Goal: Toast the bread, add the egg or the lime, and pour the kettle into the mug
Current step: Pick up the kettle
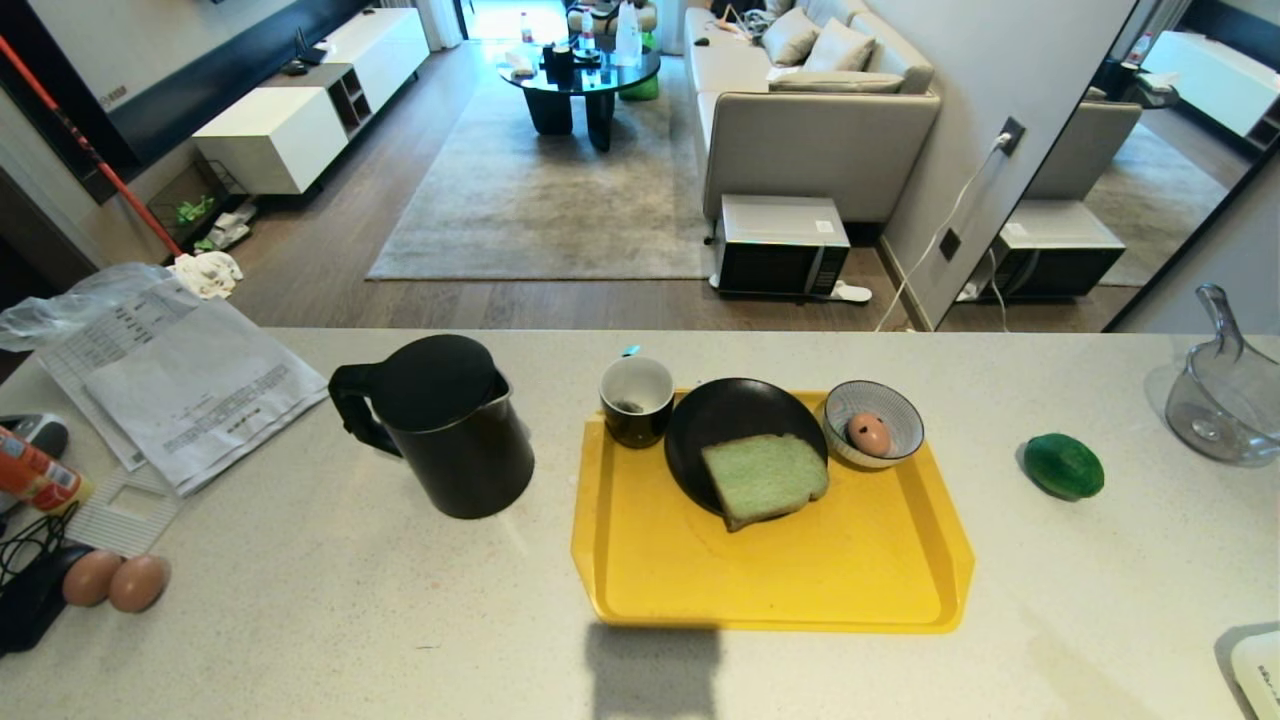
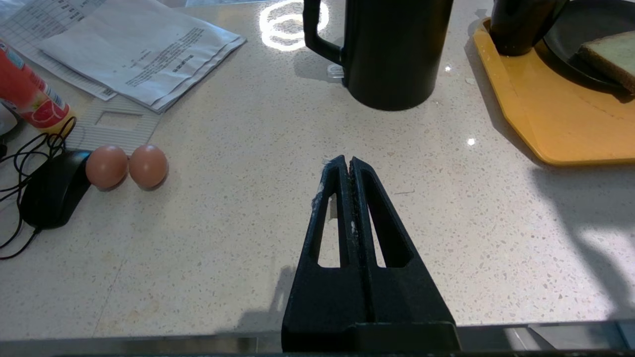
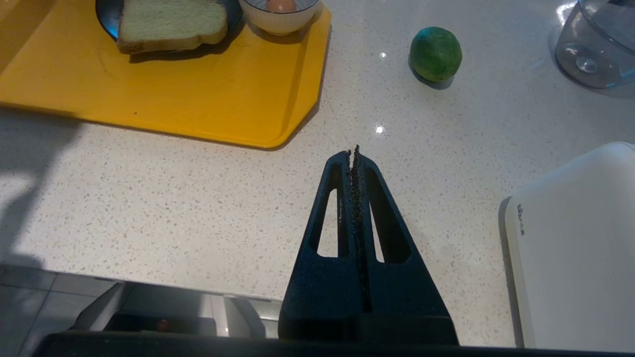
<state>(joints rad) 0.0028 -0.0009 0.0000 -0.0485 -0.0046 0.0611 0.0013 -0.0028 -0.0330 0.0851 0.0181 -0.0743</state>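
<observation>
Speckled stone counter point(image 1: 350, 620), glossy yellow tray point(image 1: 850, 590)

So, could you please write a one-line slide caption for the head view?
Kettle, mug, bread on a black plate, and egg in a bowl await; lime lies beside the yellow tray.

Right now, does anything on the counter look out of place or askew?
Mostly tidy. The bread overhangs the black plate onto the yellow tray, and the lime lies loose outside it.

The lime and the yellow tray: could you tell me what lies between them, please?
Nothing: in the head view only bare counter separates the lime from the yellow tray.
</observation>
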